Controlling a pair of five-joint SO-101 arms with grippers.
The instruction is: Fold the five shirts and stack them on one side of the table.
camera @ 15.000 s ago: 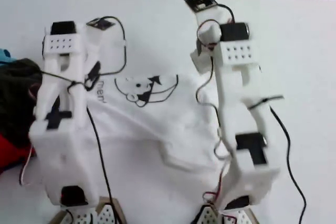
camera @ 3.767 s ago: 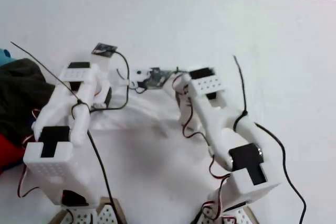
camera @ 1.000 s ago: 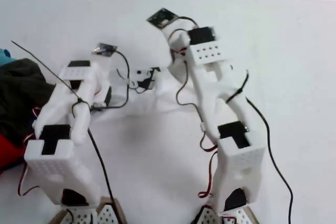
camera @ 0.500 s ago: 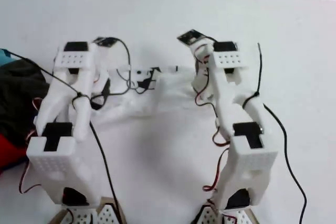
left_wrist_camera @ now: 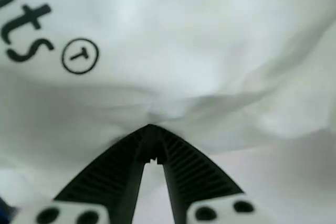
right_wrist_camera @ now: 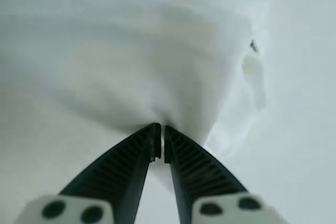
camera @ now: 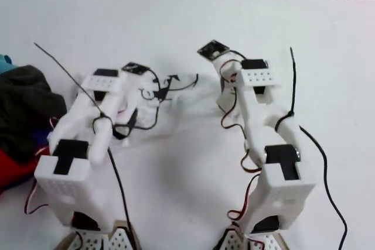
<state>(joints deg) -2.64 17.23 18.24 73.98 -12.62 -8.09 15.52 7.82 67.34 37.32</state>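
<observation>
A white shirt with a black print lies bunched on the white table between the two arms. In the left wrist view my left gripper is shut on a fold of the white shirt, close to its black lettering. My right gripper is shut on a ridge of the same white cloth. Seen from the high view, the left gripper holds the shirt's left part and the right gripper its right part.
A heap of other shirts, dark, red and blue, sits at the table's left edge beside the left arm. Black cables trail along both arms. Bare white table stretches across the far side and the right.
The right arm has drawn back toward the near side and to the right. The left arm has shifted right. The shirt is gathered narrower between them, with more of its print showing.
</observation>
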